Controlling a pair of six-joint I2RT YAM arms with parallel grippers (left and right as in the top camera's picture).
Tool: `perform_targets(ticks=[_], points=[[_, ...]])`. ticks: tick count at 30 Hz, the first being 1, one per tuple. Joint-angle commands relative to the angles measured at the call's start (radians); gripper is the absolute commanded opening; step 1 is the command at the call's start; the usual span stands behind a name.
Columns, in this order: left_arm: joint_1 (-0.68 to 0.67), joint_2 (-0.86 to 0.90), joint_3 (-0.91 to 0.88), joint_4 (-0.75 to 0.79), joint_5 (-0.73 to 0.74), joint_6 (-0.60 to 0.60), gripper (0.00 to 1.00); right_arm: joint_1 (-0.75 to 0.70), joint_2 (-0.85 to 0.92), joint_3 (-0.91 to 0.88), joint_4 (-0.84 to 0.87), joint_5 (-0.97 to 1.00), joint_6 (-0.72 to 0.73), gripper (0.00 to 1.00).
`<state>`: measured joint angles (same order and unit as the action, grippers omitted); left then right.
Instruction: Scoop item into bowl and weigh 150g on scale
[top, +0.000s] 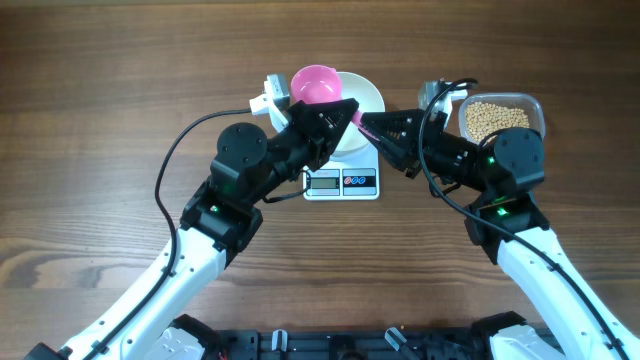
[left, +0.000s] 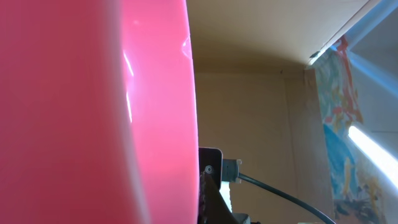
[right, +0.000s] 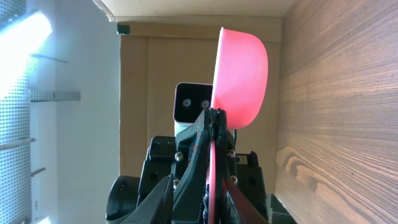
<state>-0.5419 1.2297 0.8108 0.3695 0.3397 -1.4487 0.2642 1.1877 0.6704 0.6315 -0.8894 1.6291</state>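
Scoop handoff over the bowl, looks kinda sketchy

Left gripper is clamped on the pink scoop handle. Right gripper straddles it, can't tell if it's gripping. Beans sit in the tub, upper right. If left lets go early, the scoop probably drops onto the bowl and scale.

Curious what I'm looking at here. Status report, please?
Left gripper shut on scoop, over bowl. Right gripper at scoop handle, grip unclear. Beans in tub; bowl on scale. No obstacle seen.
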Motion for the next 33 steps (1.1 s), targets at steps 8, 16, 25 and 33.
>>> perform_targets(ticks=[8, 16, 25, 33], points=[[-0.006, -0.006, 0.008, 0.004, -0.016, 0.023, 0.04, 0.007, 0.002, 0.012, 0.002, -0.01, -0.005, 0.25], [-0.014, -0.006, 0.008, 0.004, -0.016, 0.023, 0.04, 0.007, 0.002, 0.012, 0.002, -0.012, -0.001, 0.24], [-0.027, -0.006, 0.008, 0.003, -0.043, 0.024, 0.04, 0.007, 0.002, 0.012, 0.002, -0.02, 0.023, 0.22], [-0.027, -0.006, 0.008, 0.004, -0.062, 0.024, 0.04, 0.007, 0.002, 0.012, 0.002, -0.031, 0.024, 0.2]])
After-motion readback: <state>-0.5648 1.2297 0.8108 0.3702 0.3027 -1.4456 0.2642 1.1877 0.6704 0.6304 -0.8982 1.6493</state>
